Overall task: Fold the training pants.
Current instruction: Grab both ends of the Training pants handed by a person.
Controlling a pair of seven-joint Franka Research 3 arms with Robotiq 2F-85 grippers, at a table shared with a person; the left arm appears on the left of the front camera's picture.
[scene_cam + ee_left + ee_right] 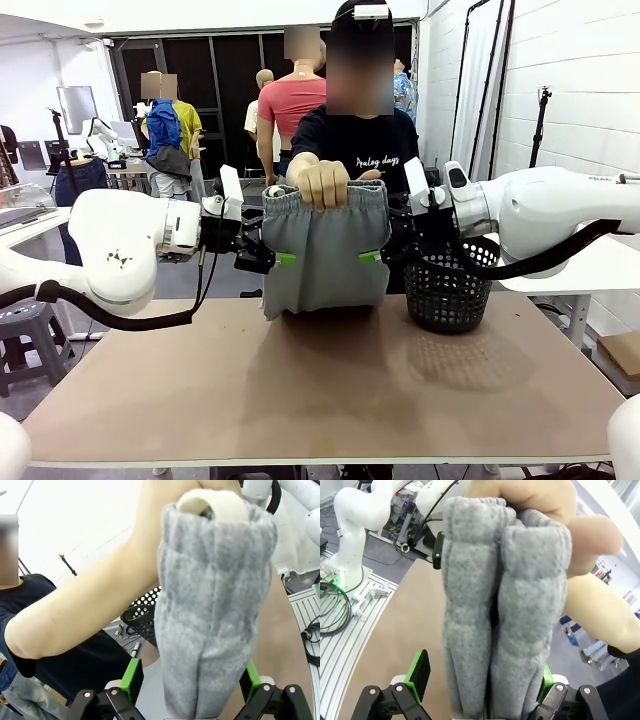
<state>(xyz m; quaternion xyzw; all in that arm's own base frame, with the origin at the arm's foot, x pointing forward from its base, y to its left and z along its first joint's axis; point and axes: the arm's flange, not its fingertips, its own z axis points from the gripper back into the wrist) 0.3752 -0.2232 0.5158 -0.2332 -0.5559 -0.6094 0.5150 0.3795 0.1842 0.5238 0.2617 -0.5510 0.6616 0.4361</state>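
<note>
1. One brown counter (300,390) runs from the camera to the far side. Its near part is bare and carries only soft shadows.
2. The robot's left hand (280,258) reaches in from the left at the lower left edge of the training pants (325,250). In its wrist view the left hand (192,680) stands spread, a green pad on either side of the hanging cloth (210,610), with a gap at one pad and nothing pinched.
3. The robot's right hand (375,257) meets the pants' lower right edge. In its wrist view the right hand (482,675) is spread too, straddling the bunched grey fabric (500,605) without clamping it.
4. The pants hang upright over the far middle of the counter, gathered waistband on top, lower edge above the counter surface.
5. A black mesh basket (445,290) stands on the counter just to the right of the pants.
6. The person's hand (320,182) grips the waistband from above.
7. Behind the person are a white brick wall (580,80), dark glazed doors and people standing.
</note>
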